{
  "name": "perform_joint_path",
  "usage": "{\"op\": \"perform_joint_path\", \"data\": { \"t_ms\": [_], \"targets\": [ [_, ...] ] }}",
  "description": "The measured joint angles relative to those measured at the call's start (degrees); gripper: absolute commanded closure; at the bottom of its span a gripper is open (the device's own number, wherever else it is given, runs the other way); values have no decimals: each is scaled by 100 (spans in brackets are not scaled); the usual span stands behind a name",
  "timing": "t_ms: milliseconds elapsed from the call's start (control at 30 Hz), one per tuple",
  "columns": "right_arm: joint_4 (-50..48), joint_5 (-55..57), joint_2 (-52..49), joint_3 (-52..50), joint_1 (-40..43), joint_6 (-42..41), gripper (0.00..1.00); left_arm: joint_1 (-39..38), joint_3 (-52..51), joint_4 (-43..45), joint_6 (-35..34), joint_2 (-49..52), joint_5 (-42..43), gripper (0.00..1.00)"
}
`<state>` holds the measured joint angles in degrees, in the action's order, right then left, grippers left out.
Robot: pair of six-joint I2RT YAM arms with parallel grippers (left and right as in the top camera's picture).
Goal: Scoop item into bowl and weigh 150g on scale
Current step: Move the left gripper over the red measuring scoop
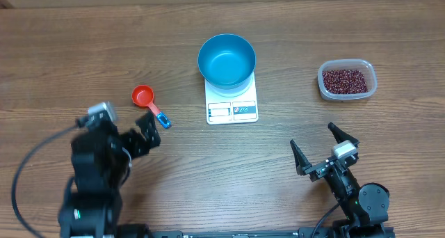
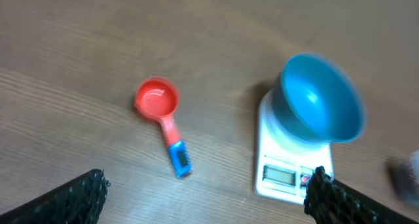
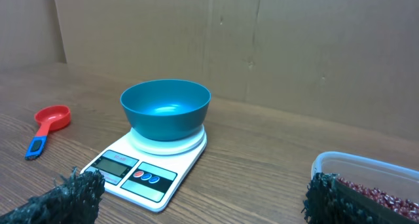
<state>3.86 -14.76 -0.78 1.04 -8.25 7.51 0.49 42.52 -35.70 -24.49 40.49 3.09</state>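
Overhead, both tools stand with jaws wide apart, holding nothing: the left gripper (image 1: pixel 148 125) is just beside the blue handle tip of the red scoop (image 1: pixel 149 104), and the right gripper (image 1: pixel 318 146) is near the front edge. The scoop's cup is empty. The blue bowl (image 1: pixel 226 57) sits empty on the white scale (image 1: pixel 232 107). The dark red beans (image 1: pixel 345 79) lie in a clear tub (image 1: pixel 323 86), well right of the scale. The left wrist view is blurred and the scale's display is unreadable. The right wrist view cuts off the tub. The table (image 1: pixel 83 50) is wood-grained, with a cardboard wall (image 3: pixel 294 40) behind it.

Overhead top-down; wrist views toward scale (image 1: pixel 231 110)
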Motion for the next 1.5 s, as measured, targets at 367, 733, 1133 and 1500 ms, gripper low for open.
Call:
{"op": "perform_joint_path", "data": {
  "t_ms": [367,733,1133,1500],
  "targets": [
    [2,0,0,0,0,-2,0,0,981,-55,68,2199,-203,0],
    [2,-2,0,0,0,0,0,0,981,146,70,3204,-26,0],
    [0,-2,0,0,0,0,0,0,984,533,70,3943,17,0],
    [0,0,0,0,0,-2,0,0,1121,-13,-520,4048,-393,0]
  ]
}}
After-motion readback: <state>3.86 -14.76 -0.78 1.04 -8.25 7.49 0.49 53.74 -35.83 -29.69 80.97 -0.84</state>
